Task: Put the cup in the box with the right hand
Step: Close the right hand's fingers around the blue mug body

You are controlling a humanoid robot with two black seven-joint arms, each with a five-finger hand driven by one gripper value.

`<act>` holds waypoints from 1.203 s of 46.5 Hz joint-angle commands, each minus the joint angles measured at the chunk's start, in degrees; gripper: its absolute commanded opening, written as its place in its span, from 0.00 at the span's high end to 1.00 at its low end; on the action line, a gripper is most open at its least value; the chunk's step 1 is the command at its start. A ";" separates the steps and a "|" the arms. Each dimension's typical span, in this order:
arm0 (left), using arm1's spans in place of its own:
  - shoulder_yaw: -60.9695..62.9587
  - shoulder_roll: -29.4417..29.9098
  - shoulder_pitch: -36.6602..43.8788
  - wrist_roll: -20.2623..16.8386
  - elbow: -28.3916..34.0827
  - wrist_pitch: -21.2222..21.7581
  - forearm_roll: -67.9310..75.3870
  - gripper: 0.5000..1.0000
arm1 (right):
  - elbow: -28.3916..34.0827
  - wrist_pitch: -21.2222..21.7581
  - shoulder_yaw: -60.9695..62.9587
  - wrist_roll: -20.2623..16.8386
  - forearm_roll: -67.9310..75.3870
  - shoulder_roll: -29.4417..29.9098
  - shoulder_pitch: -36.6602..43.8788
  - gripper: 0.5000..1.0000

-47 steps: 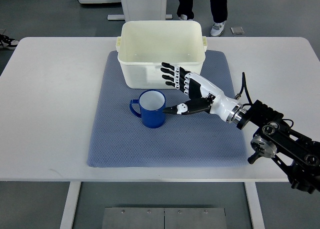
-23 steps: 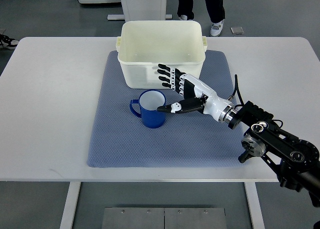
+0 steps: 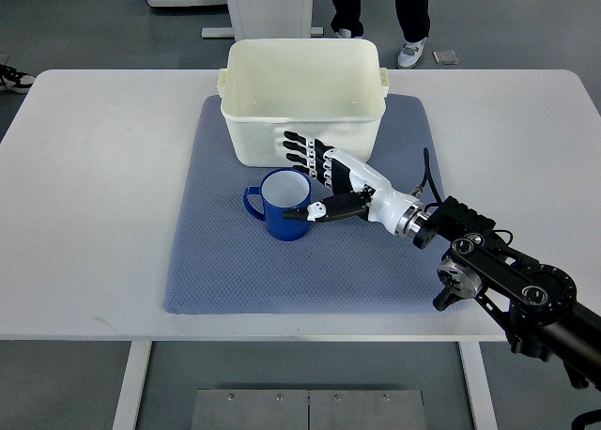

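A: At the centre of the blue mat (image 3: 235, 270), which covers the middle of the white table (image 3: 84, 167), stands the blue cup (image 3: 285, 205) — upright, handle toward the table's left edge, resting on the mat just in front of the cream box (image 3: 302, 97). State of the right hand (image 3: 319, 181)?

B: Spread wide, holding nothing. The four fingers (image 3: 299, 150) reach past the far side of the cup's rim, between cup and box wall; the thumb (image 3: 305, 213) lies at the near right side of the cup. Contact between thumb tip and cup wall appears likely but cannot be confirmed from this view. The arm enters from the table's near right corner.

A: Step in hand?

B: Judged as the approach-to-grasp step — the hand brackets the cup but has not closed. The cup is not yet lifted and the box is empty.

A: Requirement for the next move?

B: Close fingers and thumb on the cup body, confirm a firm hold, then raise it high enough to clear the box's near wall before carrying it toward the table's far edge and lowering it inside. The left hand does not show.
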 commanded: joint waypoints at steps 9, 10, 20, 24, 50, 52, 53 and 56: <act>0.00 0.00 0.04 -0.02 0.01 0.00 -0.02 0.00 | -1.99 -0.53 -0.47 0.65 0.00 0.50 0.72 0.00; 0.00 0.00 0.04 0.07 0.01 0.00 -0.02 0.00 | -2.16 -0.53 -0.55 0.65 0.00 0.50 0.72 0.00; 0.00 0.00 0.04 -0.02 0.01 0.00 -0.02 0.00 | -2.95 -2.55 -3.27 1.71 0.00 0.50 0.90 0.00; 0.00 0.00 0.04 -0.02 0.01 0.00 0.07 0.00 | -3.31 -2.99 -4.24 2.15 0.00 0.68 0.90 0.00; 0.00 0.00 -0.05 -0.02 0.01 0.00 -0.02 0.00 | -6.56 -4.66 -5.48 2.06 0.09 3.58 2.30 0.00; 0.00 0.00 0.04 -0.02 0.01 0.00 -0.02 0.00 | -6.65 -4.66 -5.48 2.06 0.18 3.75 2.30 0.00; 0.00 0.00 0.04 -0.02 0.01 0.00 -0.02 0.00 | -6.91 -4.66 -5.48 2.06 0.09 3.93 2.30 0.00; 0.00 0.00 0.04 -0.02 0.01 0.00 -0.02 0.00 | -7.87 -4.66 -5.48 2.06 0.18 4.37 2.30 0.00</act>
